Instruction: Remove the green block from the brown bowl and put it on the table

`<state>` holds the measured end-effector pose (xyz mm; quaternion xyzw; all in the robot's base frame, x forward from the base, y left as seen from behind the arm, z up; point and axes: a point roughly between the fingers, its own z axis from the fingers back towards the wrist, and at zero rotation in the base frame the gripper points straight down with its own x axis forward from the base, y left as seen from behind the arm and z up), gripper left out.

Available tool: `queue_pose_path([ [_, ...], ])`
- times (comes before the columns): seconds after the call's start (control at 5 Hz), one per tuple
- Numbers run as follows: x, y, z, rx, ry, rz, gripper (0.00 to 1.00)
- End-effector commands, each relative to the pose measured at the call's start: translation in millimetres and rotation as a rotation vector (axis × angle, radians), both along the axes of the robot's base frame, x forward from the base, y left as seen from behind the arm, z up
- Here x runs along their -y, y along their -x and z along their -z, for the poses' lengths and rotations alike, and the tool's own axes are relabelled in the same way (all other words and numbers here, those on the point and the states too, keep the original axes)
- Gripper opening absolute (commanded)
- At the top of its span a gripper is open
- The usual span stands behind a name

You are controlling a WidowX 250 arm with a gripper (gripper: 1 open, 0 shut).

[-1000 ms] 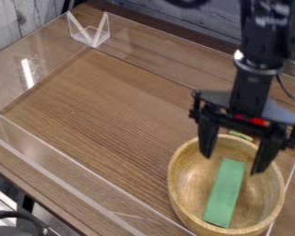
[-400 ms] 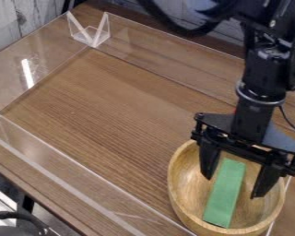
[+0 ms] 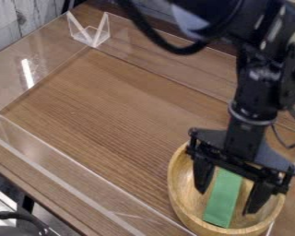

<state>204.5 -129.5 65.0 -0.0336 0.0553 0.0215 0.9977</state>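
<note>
The brown bowl point(image 3: 187, 189) sits at the table's front right corner, partly cut off by the frame's lower edge. Inside it lies the green block point(image 3: 224, 197), flat and pointing toward the far side. My gripper point(image 3: 232, 194) hangs straight down into the bowl, open, with one finger point(image 3: 206, 177) left of the block and the other finger on its right. The fingers straddle the block with a gap on each side. The arm's black wrist covers the bowl's far rim.
The wood-grain table point(image 3: 113, 111) stretches left and back from the bowl. Low clear acrylic walls point(image 3: 40, 152) run along the front-left and back-left edges. A small clear acrylic stand point(image 3: 88, 30) is at the far left corner.
The arm has come down and slightly forward, so the open fingers dropped from above the bowl's rim to either side of the green block. The block and bowl have not moved.
</note>
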Motion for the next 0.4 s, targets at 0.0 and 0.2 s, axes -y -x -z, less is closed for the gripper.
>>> queue_pose_path([
  [0.0,7.2,0.6,-6.1,0.075,0.026,0.024,1.0],
  [0.2,7.9,3.0,-2.3,0.094,0.023,0.049,1.0],
])
